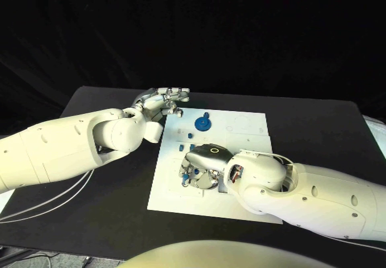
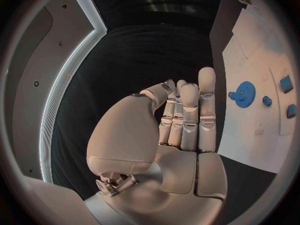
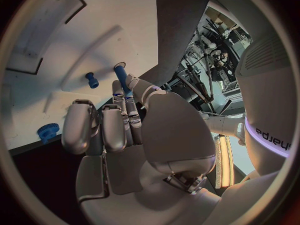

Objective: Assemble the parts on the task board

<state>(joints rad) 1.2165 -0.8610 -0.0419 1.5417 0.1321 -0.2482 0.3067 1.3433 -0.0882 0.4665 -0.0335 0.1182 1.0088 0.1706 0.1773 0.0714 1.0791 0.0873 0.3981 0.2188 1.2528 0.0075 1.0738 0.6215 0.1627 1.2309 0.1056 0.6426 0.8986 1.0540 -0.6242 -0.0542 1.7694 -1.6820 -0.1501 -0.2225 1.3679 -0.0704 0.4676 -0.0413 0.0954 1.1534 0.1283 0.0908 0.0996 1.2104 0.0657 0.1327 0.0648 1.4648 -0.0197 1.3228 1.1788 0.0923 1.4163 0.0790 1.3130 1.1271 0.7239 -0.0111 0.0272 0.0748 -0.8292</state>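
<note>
The left robot hand [image 1: 163,101] hovered over the black bench [image 1: 322,128] just beyond the far left corner of the white task board [image 1: 241,195]. In its wrist view the fingers [image 2: 189,112] stood straight and close together, the thumb reaching up beside the palm toward the fingertips, and nothing lay in them.

The right robot hand [image 1: 205,167] was turned palm-down over the middle of the board, its arm reaching in from the near right. In the right wrist view a blue peg [image 3: 120,76] was pinched between the thumb and fingertips [image 3: 117,92]; its long axis ran roughly in line with the fingers, pointing away from the palm toward the board. Whether its tip touched the board was hard to tell.

Three blue parts showed in that view: the held peg, a smaller blue pin [image 3: 92,80] near it on the board, and a blue gear [image 3: 47,132] at the board's edge. From the head camera the gear [image 1: 204,123] lay flat near the board's far edge, with a few small blue pieces [image 1: 189,135] just nearer.
</note>
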